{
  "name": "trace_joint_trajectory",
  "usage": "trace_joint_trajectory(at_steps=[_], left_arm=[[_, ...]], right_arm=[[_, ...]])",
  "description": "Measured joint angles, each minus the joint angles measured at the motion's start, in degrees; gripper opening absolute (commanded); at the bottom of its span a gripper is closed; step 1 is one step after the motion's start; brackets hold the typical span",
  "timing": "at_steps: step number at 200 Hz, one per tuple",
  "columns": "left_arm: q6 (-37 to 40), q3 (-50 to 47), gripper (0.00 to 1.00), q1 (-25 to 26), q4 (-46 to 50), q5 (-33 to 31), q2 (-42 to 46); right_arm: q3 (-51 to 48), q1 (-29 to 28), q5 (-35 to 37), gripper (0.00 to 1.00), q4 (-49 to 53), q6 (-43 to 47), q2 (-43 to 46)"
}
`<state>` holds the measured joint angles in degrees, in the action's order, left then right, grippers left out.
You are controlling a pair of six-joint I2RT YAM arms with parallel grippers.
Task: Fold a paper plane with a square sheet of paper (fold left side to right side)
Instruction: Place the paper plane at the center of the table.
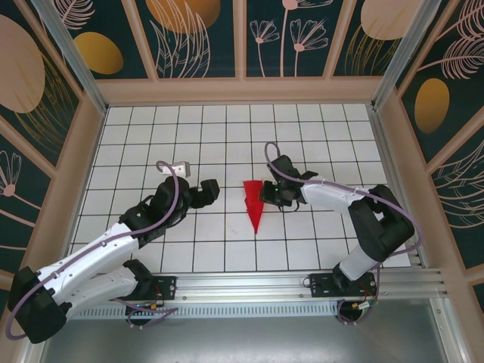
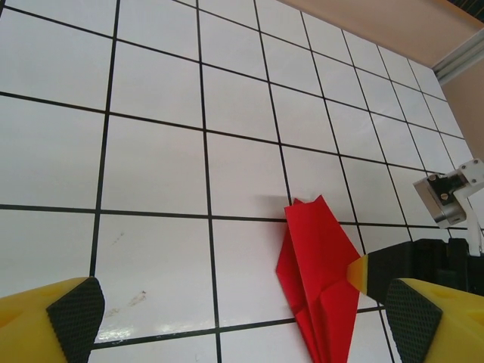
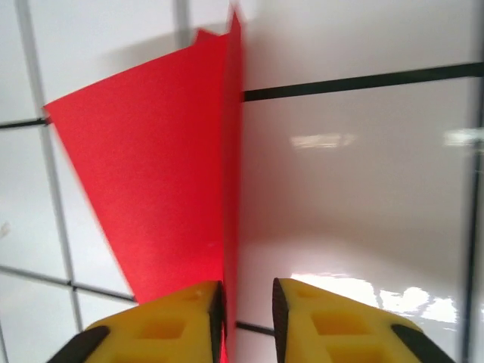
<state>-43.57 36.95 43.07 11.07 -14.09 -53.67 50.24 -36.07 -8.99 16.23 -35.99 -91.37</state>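
Note:
The square sheet of paper lies folded into a narrow red pointed dart, the paper plane (image 1: pixel 254 203), at the table's middle with its tip toward the near edge. My right gripper (image 1: pixel 268 196) is at its right side. In the right wrist view one red flap (image 3: pixel 159 189) stands upright between the jaws of my right gripper (image 3: pixel 248 302). The flap rests against the left pad, and a gap shows to the right pad. My left gripper (image 1: pixel 209 190) is open to the left of the paper, apart from it. Its view shows the dart (image 2: pixel 321 280) ahead between my wide-spread fingers (image 2: pixel 76 311).
The white gridded table (image 1: pixel 189 242) is walled by wooden rails (image 1: pixel 242 91) at the back and both sides. A metal rail (image 1: pixel 249 291) with the arm bases runs along the near edge. The right gripper's yellow fingertip (image 2: pixel 361 274) touches the paper's right edge in the left wrist view.

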Motion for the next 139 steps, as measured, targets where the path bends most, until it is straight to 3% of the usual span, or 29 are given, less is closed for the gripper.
trace_joint_trajectory(at_steps=[13,53,79,111,139], left_arm=[[0.00,0.00,0.98,0.00,0.02,0.02,0.00],[0.02,0.00,0.99,0.00,0.09,0.02,0.00],[0.04,0.00,0.98,0.00,0.07,0.02,0.00],[0.09,0.00,0.99,0.00,0.02,0.04,0.00],[0.57,0.00,0.98,0.00,0.02,0.07,0.00]], right_arm=[[0.57,0.85,1.70,0.44,2.23,1.40,-0.46],[7.45,0.44,12.11,0.50,13.60,2.49,-0.74],[11.67,-3.61,17.18,0.60,19.04,1.64,-0.59],[12.31,-10.99,15.96,0.62,20.22,-1.51,-0.22],[8.70,-12.02,13.73,0.61,18.95,-5.07,0.81]])
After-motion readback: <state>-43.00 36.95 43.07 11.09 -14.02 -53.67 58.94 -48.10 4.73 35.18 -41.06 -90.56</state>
